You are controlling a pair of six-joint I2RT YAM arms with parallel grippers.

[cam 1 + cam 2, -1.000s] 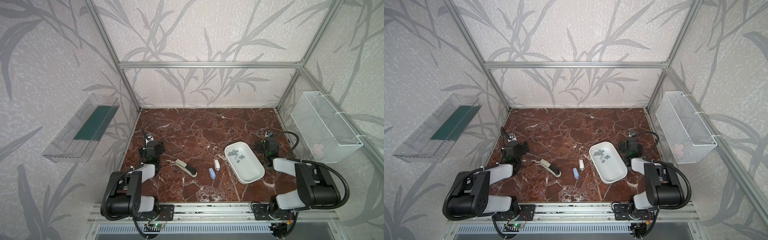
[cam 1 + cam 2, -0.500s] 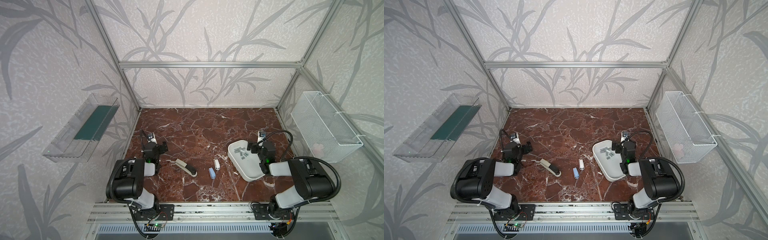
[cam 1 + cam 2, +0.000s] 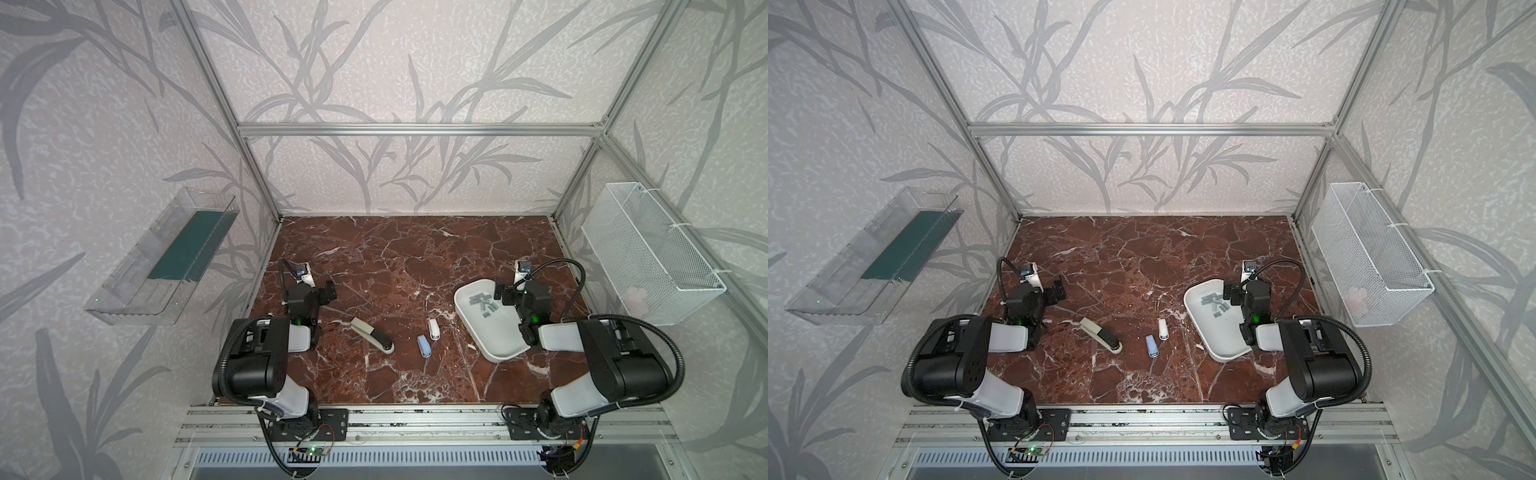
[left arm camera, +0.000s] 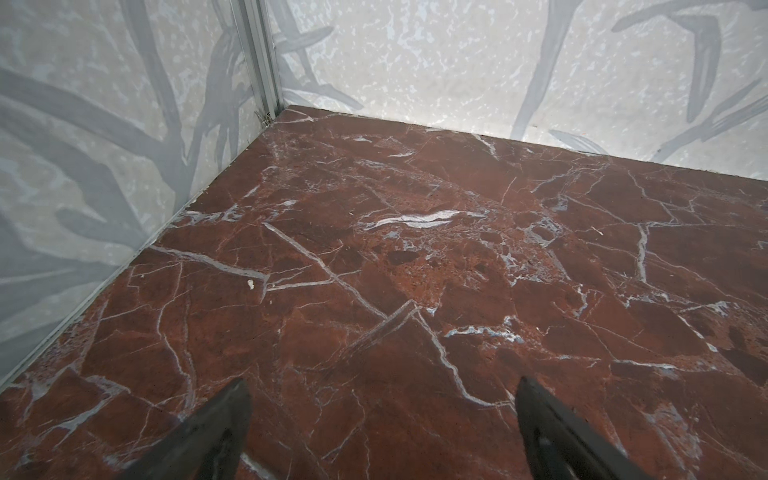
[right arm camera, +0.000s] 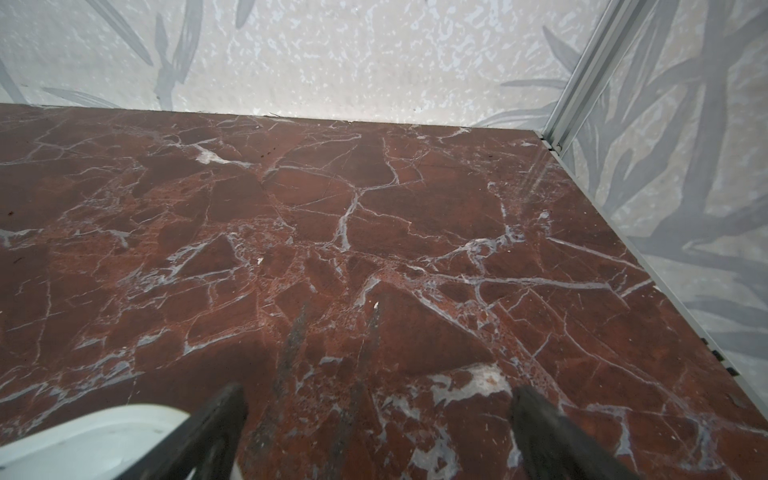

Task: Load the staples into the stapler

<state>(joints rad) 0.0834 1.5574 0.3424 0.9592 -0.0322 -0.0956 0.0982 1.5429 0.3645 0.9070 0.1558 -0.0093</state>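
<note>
The staples (image 3: 482,305) - short flat grey metal strips - lie in a loose, overlapping heap at the far end of a white oval plastic tray (image 3: 494,353) on the red-brown marble tabletop (image 3: 395,257). The right jaws stand spread and empty, poised at the tray's far rim, just beside the heap. The left jaws, also spread and holding nothing, hover over bare tabletop, as the left wrist view shows.

The long beige-and-black stapler (image 3: 371,334) lies to the right of the left arm (image 3: 266,353), well apart from the tray. Whether its magazine is open is too small to tell.

The likeliest trouble is the pick itself. The strips are thin, flat and crossed over one another, so a closing pinch may lift two at once, flick some out, or skid off and shove the light tray. A strip gripped askew could snap or miss the channel.

A small white piece (image 3: 434,329) and a small blue one (image 3: 424,346) lie between stapler and tray - a carried strip passing low could knock them.
</note>
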